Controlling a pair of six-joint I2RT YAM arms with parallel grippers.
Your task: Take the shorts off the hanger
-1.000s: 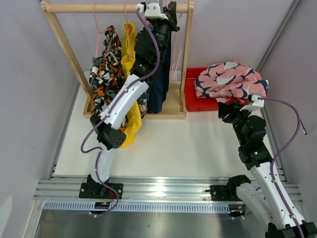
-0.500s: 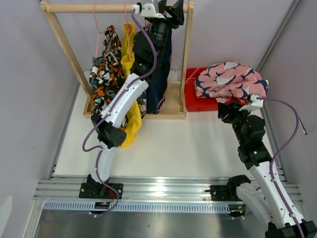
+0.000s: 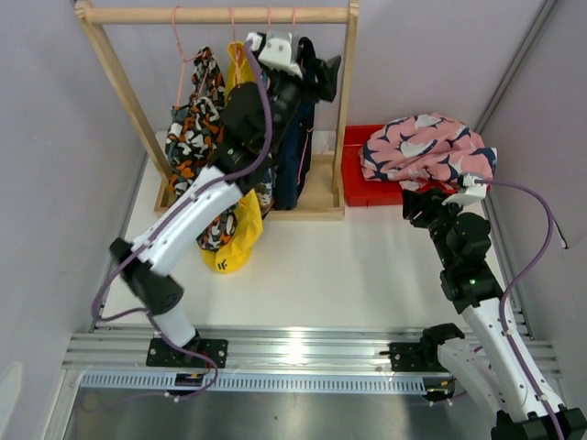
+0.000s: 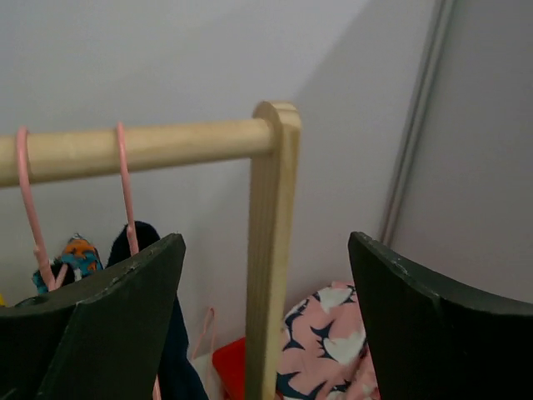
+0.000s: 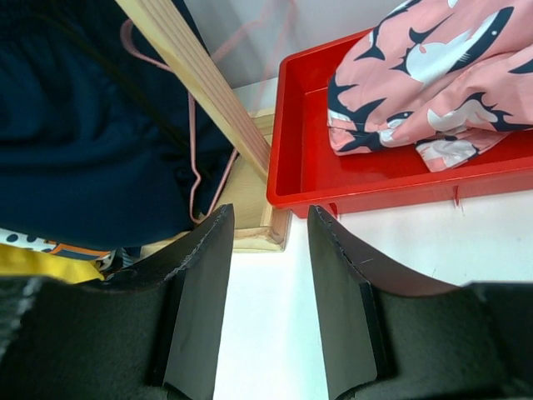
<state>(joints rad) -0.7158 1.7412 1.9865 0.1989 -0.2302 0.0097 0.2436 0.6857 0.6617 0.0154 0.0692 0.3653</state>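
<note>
On the wooden rack (image 3: 346, 110) hang camouflage shorts (image 3: 193, 128), yellow shorts (image 3: 237, 240) and navy shorts (image 3: 295, 156), each on a pink hanger (image 3: 177, 37). A blue-orange-white pair (image 3: 264, 194) peeks out between them. My left gripper (image 3: 321, 66) is open just below the rod, above the navy shorts, holding nothing. In the left wrist view the open gripper (image 4: 265, 242) frames the rack's post (image 4: 268, 275), with the hanger hooks (image 4: 125, 183) on the rod to its left. Pink shorts (image 3: 424, 147) lie in the red bin. My right gripper (image 3: 417, 206) is open and empty near that bin.
The red bin (image 3: 353, 179) stands right of the rack's base, its rim (image 5: 287, 158) close to my right fingers (image 5: 200, 283). The rack's slanted strut (image 5: 200, 83) and a loose pink hanger (image 5: 196, 158) lie beside the navy shorts (image 5: 92, 142). Grey walls enclose the table.
My left gripper has opened and dropped back from the rod, and its elbow has swung out to the left. The right arm has not moved.
</note>
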